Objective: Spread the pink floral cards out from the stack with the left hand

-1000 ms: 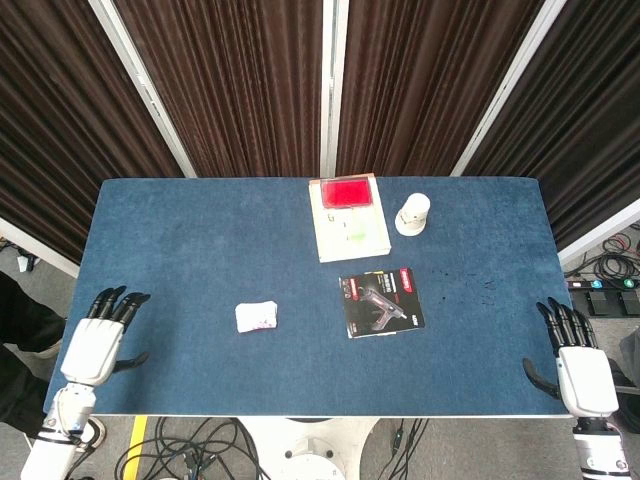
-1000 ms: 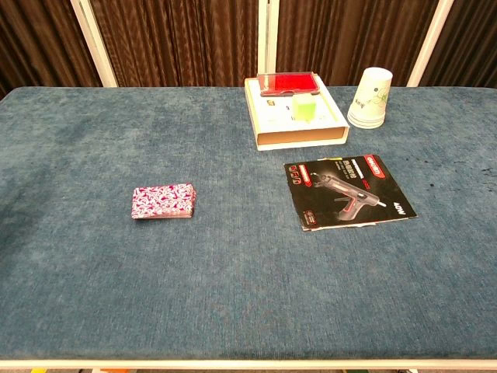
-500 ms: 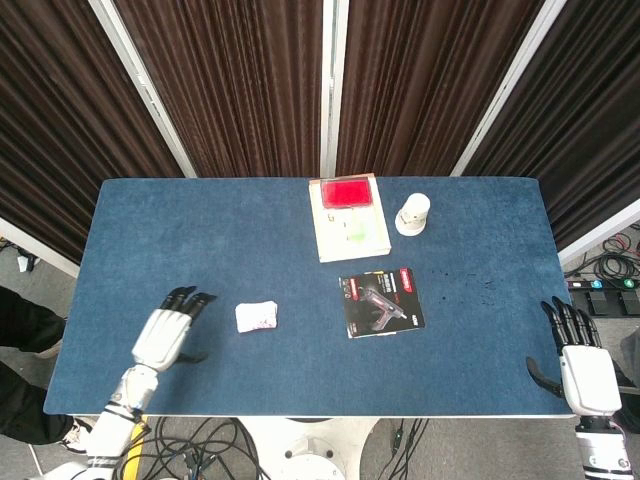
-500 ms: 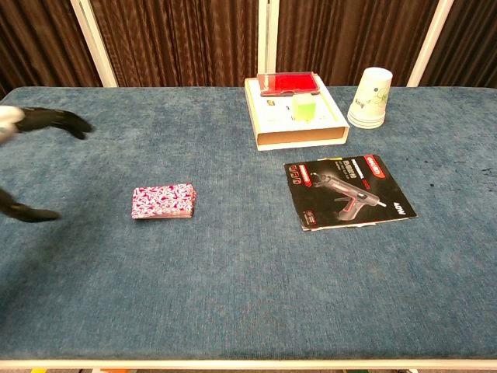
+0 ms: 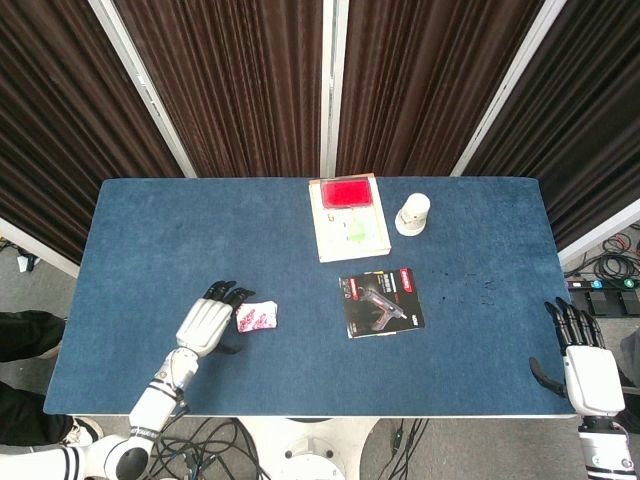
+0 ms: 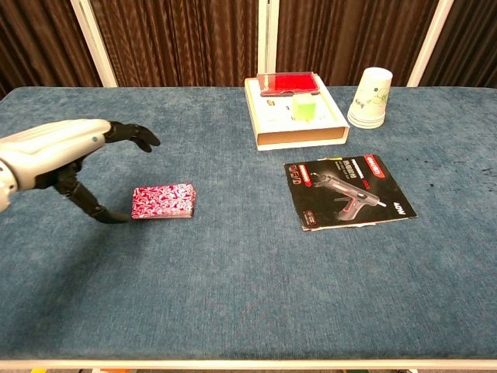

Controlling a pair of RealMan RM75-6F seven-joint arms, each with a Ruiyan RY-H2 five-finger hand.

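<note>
stack untouched, left robot hand just beside it

the pink floral cards lie as one tidy, squared-up stack on the blue desk, toward its left-front part and well apart from everything else. no card is fanned or slid out, so by the look of it the spreading itself has not begun.

the left robot hand sits just beside the stack on its left. it is released, grasping nothing: in the chest view the fingers reach forward above the desk while the thumb points down with its tip near the stack's left edge. whether the thumb actually touches the cards cannot be told. the right robot hand hangs at the desk's right-front corner, fingers apart and empty, far from the work.

what is left, as a judgement, is nearly the whole task: bring the fingers onto the top of the stack, press lightly, and sweep sideways so the cards slide off one another into a spread. the shallow box, paper cup and glue-gun leaflet stand well clear.
</note>
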